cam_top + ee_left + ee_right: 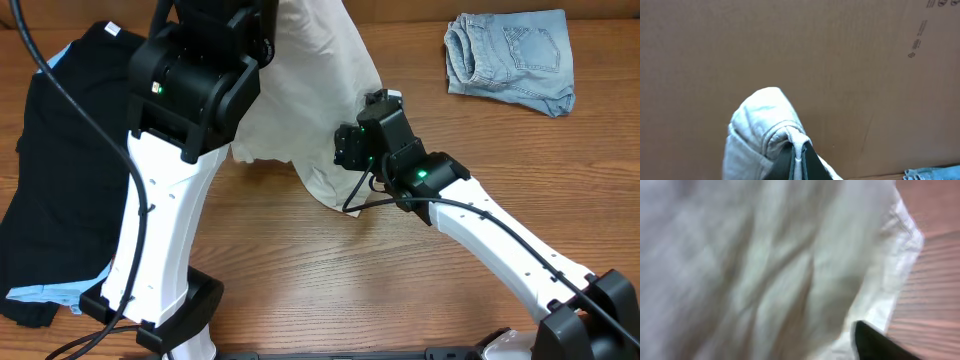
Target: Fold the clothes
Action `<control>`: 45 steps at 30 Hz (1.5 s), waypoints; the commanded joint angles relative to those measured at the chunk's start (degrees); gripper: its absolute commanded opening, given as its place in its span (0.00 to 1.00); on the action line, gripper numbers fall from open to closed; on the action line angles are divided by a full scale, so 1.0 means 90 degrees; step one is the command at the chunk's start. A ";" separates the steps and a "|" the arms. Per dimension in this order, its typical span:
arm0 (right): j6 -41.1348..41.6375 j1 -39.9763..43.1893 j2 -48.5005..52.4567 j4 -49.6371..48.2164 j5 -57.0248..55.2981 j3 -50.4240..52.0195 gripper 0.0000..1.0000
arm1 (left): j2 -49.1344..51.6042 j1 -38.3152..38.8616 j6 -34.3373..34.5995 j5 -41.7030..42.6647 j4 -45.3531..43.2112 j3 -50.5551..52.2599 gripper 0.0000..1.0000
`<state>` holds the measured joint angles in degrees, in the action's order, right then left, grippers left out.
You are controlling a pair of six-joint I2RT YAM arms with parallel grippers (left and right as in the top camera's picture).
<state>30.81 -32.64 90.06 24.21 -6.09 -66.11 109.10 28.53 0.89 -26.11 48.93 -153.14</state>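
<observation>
The beige khaki shorts hang lifted above the table, their lower end draping down to the wood near the middle. My left gripper is shut on a bunched fold of the shorts and holds it up high. My right gripper is at the hanging lower edge of the shorts. In the right wrist view the blurred beige cloth fills the frame. Only one black finger shows, so its opening is hidden.
A black T-shirt lies at the left over a light-blue cloth. Small light-blue denim shorts lie at the back right. A brown cardboard wall stands behind the table. The wooden table shows in front.
</observation>
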 commanded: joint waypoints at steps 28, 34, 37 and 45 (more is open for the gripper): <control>-0.2810 0.2667 -0.1273 0.3249 0.1950 -0.0760 0.04 | -0.0335 -0.0039 0.1341 0.0024 0.4476 -0.0151 0.04; -0.2812 0.2667 -0.0597 0.3123 0.1950 -0.0760 0.04 | 0.1008 -0.0350 0.1603 0.0425 0.5319 -0.0083 0.04; -0.2803 0.2671 -0.0206 0.2951 0.1950 -0.0760 0.04 | 0.1634 -0.0527 0.1627 0.0787 0.5304 -0.0041 0.04; -0.2395 0.2671 -0.0036 0.2875 0.2567 -0.0957 0.43 | 0.2844 -0.1025 0.1622 0.1241 0.5260 -0.0041 0.04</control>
<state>8.16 -8.67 90.98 49.28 12.69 -72.34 133.27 20.80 14.26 -17.26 96.23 -153.14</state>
